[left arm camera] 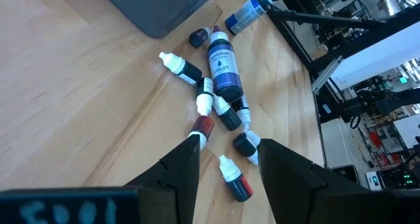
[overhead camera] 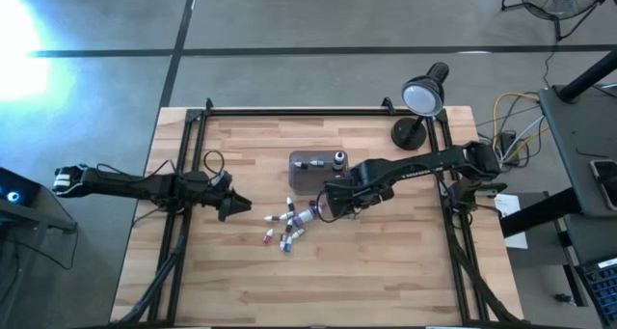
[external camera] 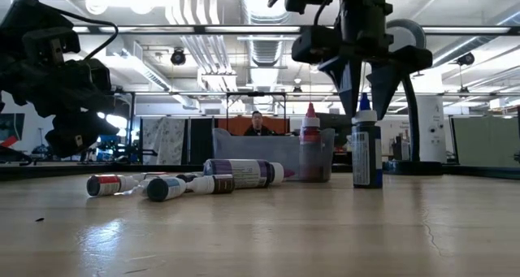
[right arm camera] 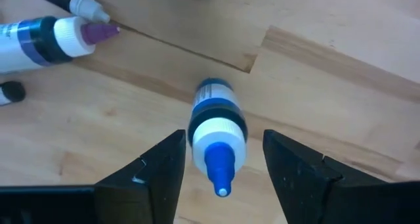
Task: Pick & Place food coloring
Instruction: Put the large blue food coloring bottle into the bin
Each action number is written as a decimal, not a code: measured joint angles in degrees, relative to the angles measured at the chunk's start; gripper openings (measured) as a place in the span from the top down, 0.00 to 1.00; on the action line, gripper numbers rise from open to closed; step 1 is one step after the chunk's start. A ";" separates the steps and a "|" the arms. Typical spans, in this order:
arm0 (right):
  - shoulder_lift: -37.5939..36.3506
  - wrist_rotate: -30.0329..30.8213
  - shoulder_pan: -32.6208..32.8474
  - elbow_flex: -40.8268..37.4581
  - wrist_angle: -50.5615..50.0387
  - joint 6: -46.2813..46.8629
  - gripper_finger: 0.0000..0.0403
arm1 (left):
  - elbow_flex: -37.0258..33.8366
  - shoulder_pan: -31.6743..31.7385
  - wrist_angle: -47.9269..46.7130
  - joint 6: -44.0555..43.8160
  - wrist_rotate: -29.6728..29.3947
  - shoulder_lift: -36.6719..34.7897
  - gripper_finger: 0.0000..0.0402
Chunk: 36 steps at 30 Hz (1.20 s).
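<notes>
Right end effector (right arm camera: 220,168), fingers apart, straddles upright blue bottle (right arm camera: 216,135) w/o touching; left end effector (left arm camera: 226,161), fingers apart, hovers left of scattered bottles (left arm camera: 220,106) on counter (overhead camera: 386,271).

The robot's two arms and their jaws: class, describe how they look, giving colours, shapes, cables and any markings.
Both arms are dark, slim and jointed. The left gripper ends in black, wedge-shaped jaws, and a black cable loops above its wrist. The right gripper has the same black tapered jaws; its forearm carries small white lettering, too small to read. Pale markings show at the left arm's far end.
</notes>
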 joint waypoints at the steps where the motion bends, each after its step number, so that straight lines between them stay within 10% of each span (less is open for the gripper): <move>1: 0.00 -0.76 -0.05 0.00 0.09 -0.12 0.51 | 0.00 -0.02 -0.02 0.01 0.00 0.00 0.67; 24: -0.03 0.77 -0.40 -0.75 1.78 -2.25 0.71 | 0.00 -0.02 -0.17 1.68 0.00 0.00 0.67; 36: -0.80 3.76 -0.39 18.45 -3.86 -17.42 0.72 | 0.00 -0.01 -0.20 1.39 0.05 0.00 0.67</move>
